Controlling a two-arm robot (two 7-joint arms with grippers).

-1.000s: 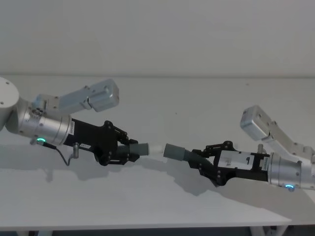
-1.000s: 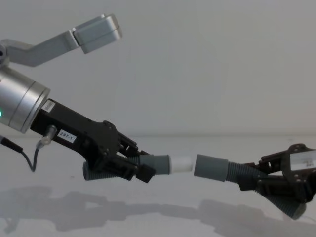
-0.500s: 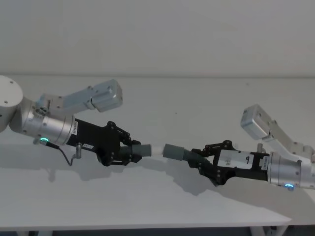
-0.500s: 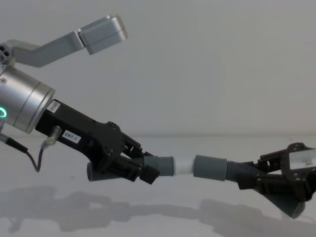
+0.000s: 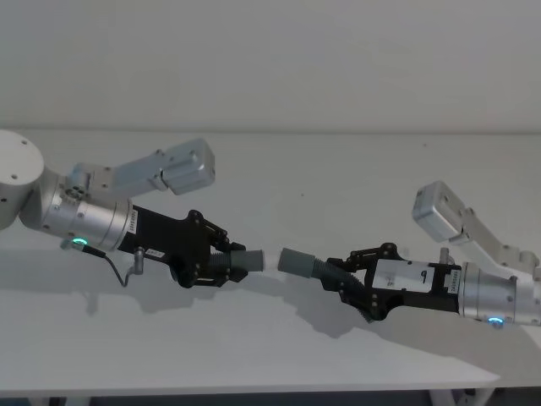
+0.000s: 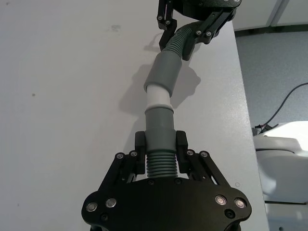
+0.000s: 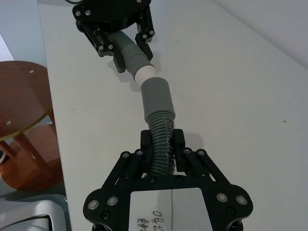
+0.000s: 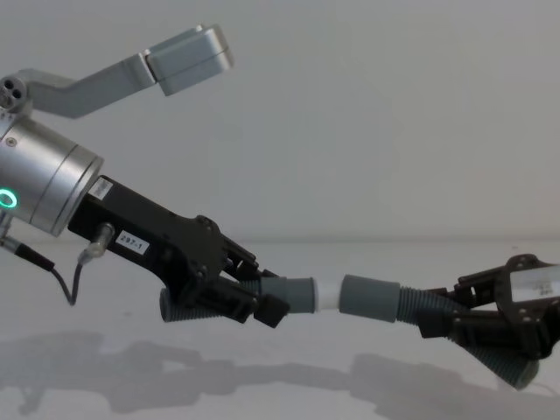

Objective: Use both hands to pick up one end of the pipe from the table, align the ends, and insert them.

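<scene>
Both hose pieces are off the bench (image 5: 279,364) and held in the air above it, so the pick-up is done and the alignment looks nearly so. The left gripper (image 5: 221,264), at about 9 o'clock in the head view, has its fingers (image 6: 140,155) clenched on the ribbed part of the left hose piece (image 6: 159,132), whose white tip (image 8: 326,295) points toward 3 o'clock. The right gripper (image 5: 348,283), reaching in from about 4 o'clock, grasps the ribbed part of the right hose piece (image 7: 159,108) the same way. In the chest view the white tip meets the mouth of the grey cuff (image 8: 370,298), and both wrist views show the two pieces close to one line. Whether the tip has entered the cuff cannot be told. What is left, by my judgement, is pushing the tip in fully.
</scene>
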